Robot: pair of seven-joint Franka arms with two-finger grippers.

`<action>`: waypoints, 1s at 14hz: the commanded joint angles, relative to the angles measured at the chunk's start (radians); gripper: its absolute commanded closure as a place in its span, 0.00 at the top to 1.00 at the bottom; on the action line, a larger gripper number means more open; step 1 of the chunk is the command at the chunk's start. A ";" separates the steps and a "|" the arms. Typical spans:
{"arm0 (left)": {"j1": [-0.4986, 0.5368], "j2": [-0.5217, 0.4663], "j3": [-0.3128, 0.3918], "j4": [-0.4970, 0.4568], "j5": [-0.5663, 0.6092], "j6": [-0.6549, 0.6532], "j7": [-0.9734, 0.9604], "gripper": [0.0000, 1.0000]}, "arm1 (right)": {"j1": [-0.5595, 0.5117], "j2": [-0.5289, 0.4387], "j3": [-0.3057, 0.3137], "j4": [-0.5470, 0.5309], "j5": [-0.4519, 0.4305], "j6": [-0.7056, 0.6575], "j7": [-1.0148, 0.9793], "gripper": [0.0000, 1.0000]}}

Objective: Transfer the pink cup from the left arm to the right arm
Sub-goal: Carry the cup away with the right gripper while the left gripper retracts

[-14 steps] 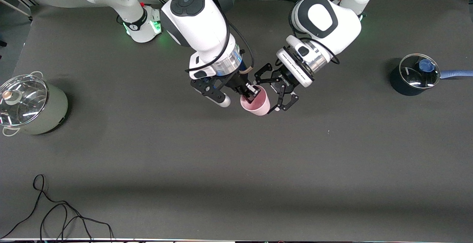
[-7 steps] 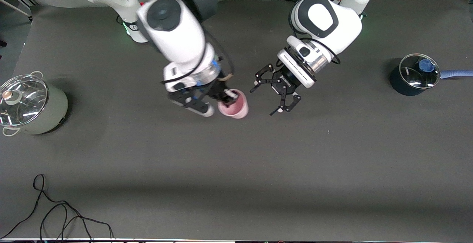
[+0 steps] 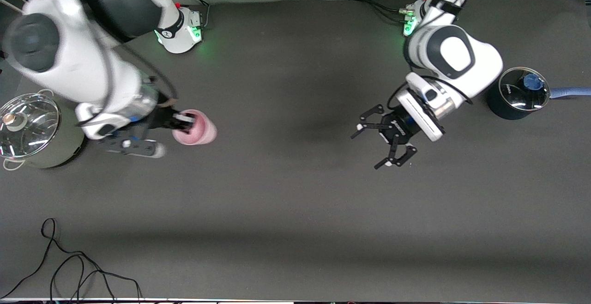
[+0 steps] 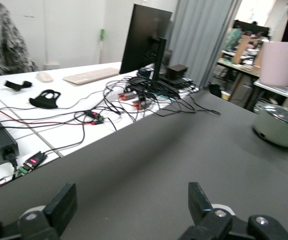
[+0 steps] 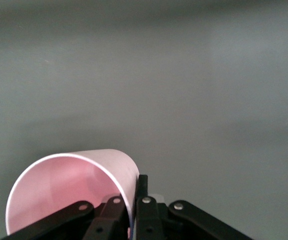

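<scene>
The pink cup (image 3: 196, 128) hangs tilted in the air beside the pale-green pot, toward the right arm's end of the table. My right gripper (image 3: 184, 123) is shut on its wall, one finger inside the rim and one outside. The right wrist view shows the cup (image 5: 69, 187) pinched at its rim by the right gripper (image 5: 135, 207). My left gripper (image 3: 368, 150) stands open and empty over the middle of the table, well apart from the cup. Its fingers (image 4: 64, 207) frame bare table, and the cup (image 4: 281, 62) shows small in the distance.
A pale-green pot with a glass lid (image 3: 32, 130) stands at the right arm's end. A dark blue saucepan with a glass lid (image 3: 517, 94) and blue handle stands at the left arm's end. A black cable (image 3: 69, 267) lies near the table's front edge.
The right arm has swung the cup away from the left gripper toward the pale-green pot. The left gripper, open, has drawn back toward the left arm's end.
</scene>
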 commanded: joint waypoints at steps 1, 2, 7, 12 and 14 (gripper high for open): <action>0.117 -0.037 -0.010 -0.075 0.099 -0.166 -0.004 0.99 | -0.003 -0.108 -0.112 -0.176 -0.004 0.027 -0.229 0.00; 0.165 -0.037 -0.008 -0.083 0.142 -0.230 -0.007 0.99 | -0.003 -0.119 -0.149 -0.203 -0.005 0.033 -0.314 0.00; 0.432 -0.025 -0.008 -0.068 0.471 -0.598 -0.111 0.99 | 0.002 -0.172 -0.307 -0.470 -0.010 0.264 -0.560 0.00; 0.666 -0.014 -0.008 0.080 0.821 -0.937 -0.321 0.99 | 0.002 -0.243 -0.341 -0.824 -0.011 0.656 -0.613 0.00; 0.694 0.007 -0.008 0.228 0.948 -1.066 -0.505 0.99 | 0.000 -0.239 -0.346 -0.944 -0.010 0.828 -0.640 0.00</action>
